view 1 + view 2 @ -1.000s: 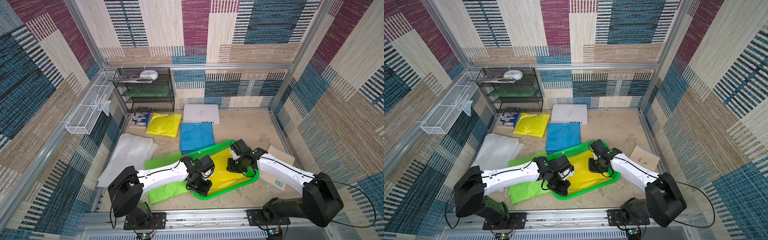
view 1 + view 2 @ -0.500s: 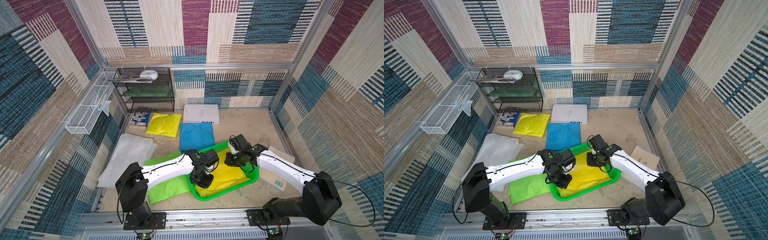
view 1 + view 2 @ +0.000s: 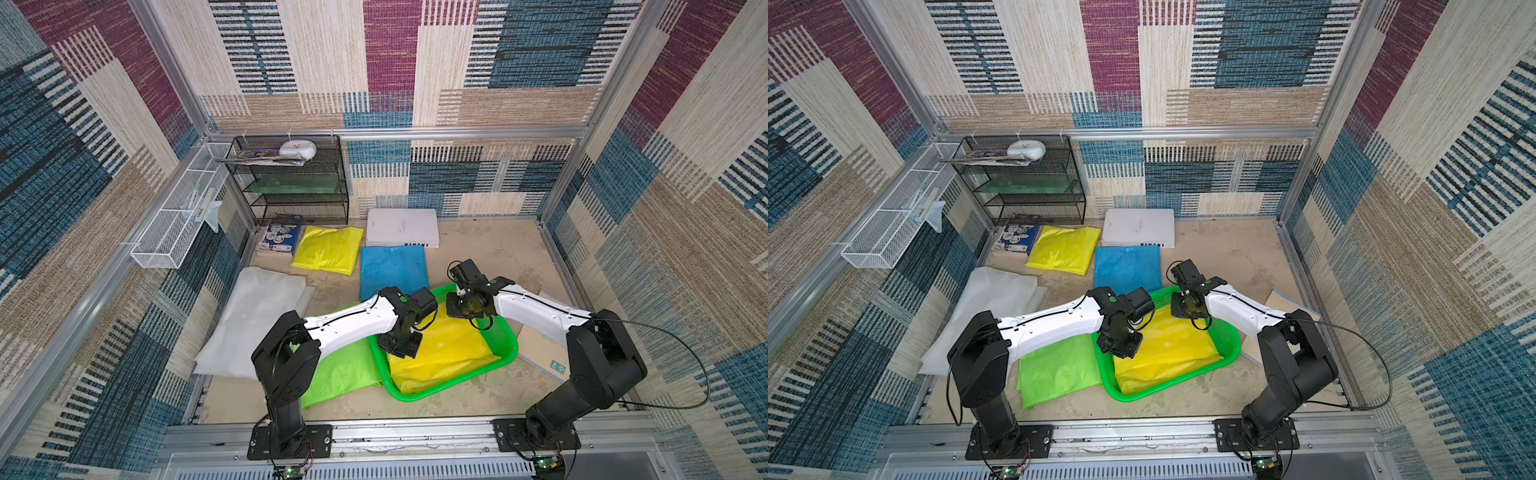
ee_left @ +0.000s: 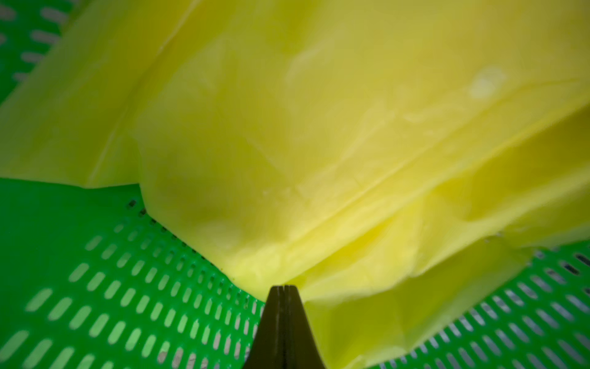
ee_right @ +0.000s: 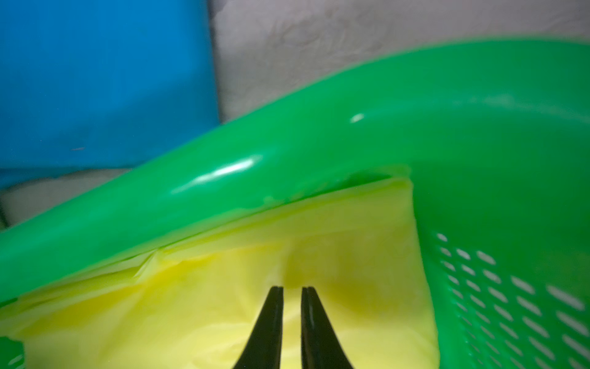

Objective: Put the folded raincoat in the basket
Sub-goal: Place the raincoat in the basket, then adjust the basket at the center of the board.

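left wrist: left claw (image 4: 282, 288) shut at yellow raincoat (image 4: 319, 127) edge; right claw (image 5: 292, 289) barely parted, empty; best press 6 o'clock end flat inside green basket (image 4: 48, 207).

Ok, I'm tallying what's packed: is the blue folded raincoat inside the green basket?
No, the blue folded raincoat lies outside the green basket, which holds a yellow raincoat.

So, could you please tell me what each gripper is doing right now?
Left gripper: closed at the raincoat's edge; grip unclear.
Right gripper: slightly open, holding nothing.
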Robot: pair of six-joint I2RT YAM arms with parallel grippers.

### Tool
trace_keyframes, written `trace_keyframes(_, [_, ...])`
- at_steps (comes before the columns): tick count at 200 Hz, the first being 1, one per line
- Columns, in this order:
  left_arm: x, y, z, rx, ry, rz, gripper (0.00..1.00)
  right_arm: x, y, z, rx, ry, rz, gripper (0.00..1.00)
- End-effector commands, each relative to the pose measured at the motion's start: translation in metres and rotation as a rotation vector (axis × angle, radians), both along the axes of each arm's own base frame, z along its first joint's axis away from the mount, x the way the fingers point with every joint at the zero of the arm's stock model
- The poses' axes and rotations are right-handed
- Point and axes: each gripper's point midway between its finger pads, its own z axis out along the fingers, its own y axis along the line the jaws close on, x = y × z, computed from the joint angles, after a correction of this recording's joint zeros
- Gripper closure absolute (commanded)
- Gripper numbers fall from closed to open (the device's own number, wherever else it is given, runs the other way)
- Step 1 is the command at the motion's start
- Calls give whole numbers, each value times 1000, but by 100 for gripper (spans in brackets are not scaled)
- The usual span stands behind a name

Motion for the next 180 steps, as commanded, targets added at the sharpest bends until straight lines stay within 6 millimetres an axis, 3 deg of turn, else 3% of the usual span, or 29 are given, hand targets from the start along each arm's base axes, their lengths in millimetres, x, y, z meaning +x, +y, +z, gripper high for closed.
trace_keyframes(1, [8, 16, -11, 99, -39, 31, 100, 10, -10, -10, -39, -13, -28, 82])
trace_keyframes(24, [5, 20, -12, 124, -24, 40, 100, 9, -21, -20, -79, 8, -52, 83])
trace_keyframes(59, [10, 8, 19, 38, -64, 16, 92, 5, -29, -10, -71, -28, -76, 82])
trace_keyframes(93, [12, 1, 68, -88, -142, 5, 82, 1, 2, 38, 117, -124, 56, 77])
trace_keyframes(103, [15, 9, 83, -99, -199, 26, 74, -5, 11, 51, 174, -142, 104, 75])
trace_keyframes(112, [16, 19, 95, -109, -247, 54, 72, -10, 19, 62, 218, -157, 158, 73])
trace_keyframes(124, [18, 38, 108, -121, -298, 127, 60, -15, 21, 71, 239, -169, 175, 71])
trace_keyframes(136, [17, 59, 111, -128, -321, 220, 51, -17, 17, 78, 231, -185, 165, 64])
trace_keyframes(149, [11, 75, 109, -143, -313, 280, 36, -16, 8, 84, 196, -206, 146, 48])
trace_keyframes(180, [-6, 88, 77, -98, -212, 301, 34, -13, -16, 89, 66, -232, 97, 38])
